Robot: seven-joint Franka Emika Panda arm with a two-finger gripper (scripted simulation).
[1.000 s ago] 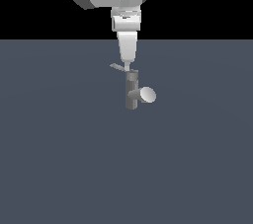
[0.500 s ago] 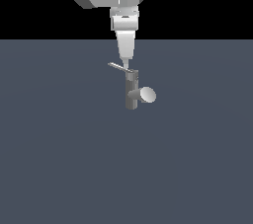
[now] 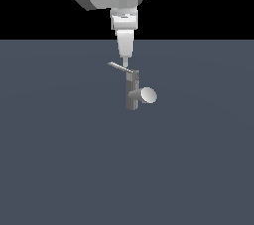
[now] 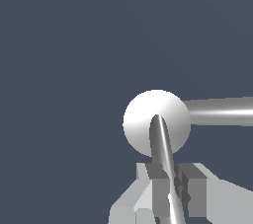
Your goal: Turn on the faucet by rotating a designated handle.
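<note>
Simulator render — flat grey floor, black void

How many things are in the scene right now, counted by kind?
Faucet: 1
Handle on its top: 1
Spout with pale oval end: 1
End effector on the arm: 1
Total: 4

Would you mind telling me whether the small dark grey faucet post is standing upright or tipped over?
Upright. In the exterior view the dark grey faucet post stands vertical on the grey floor, its thin light grey lever handle slanting off the top.
</note>
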